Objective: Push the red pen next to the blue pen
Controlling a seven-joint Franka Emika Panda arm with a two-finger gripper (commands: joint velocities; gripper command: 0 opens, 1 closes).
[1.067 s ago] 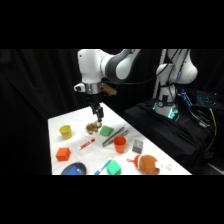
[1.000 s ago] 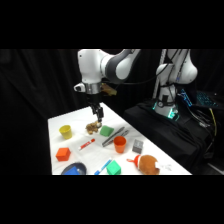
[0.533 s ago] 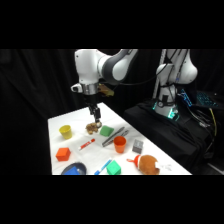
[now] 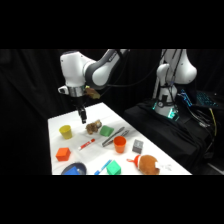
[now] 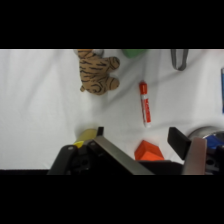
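Hovering my gripper [image 4: 83,119] above the worktop's far side, fingers apart and empty. The red pen [image 4: 87,145] lies mid-worktop, well apart from the blue pen [image 4: 103,166] by the near edge. Descending carelessly, I might nudge the tiger toy [image 4: 93,127].

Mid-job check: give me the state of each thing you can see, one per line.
Gripper: open, above the table, holding nothing.
Red pen: flat on the table, untouched.
Blue pen: flat near the front edge, apart from the red pen.
Orange cup: upright.
Yellow cup: upright.
Tongs: lying flat.
Tiger toy: on its side.
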